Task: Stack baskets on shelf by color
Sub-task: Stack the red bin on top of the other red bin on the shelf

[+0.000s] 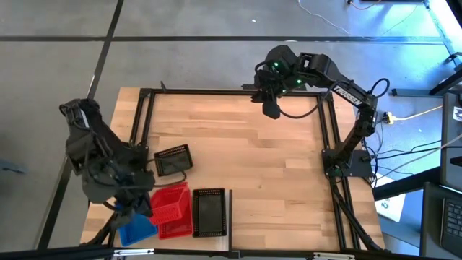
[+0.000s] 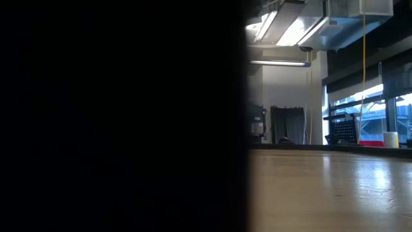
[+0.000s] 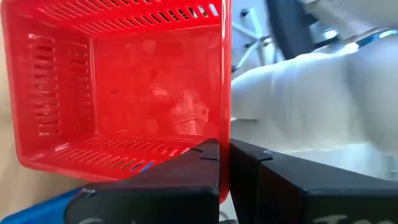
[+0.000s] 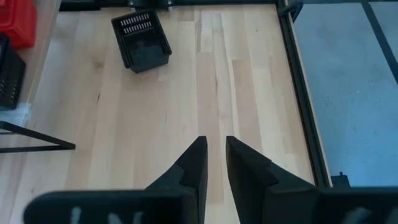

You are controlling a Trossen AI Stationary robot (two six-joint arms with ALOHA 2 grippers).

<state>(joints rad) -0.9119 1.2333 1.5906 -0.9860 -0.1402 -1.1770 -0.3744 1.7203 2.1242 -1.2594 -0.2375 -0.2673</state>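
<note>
The left pincer is closed on the side wall of a red basket, whose thin rim runs between the two dark fingers; in the high view this pincer sits at the worktop's near left corner with the red basket right beside it. A blue basket shows partly under the arm, just left of the red one, and a black basket lies just right of it. Another black basket sits tilted a little farther in, near the left frame rail. The right pincer hovers over the bare wooden worktop at the far edge, its fingers parted by a narrow gap, holding nothing.
</note>
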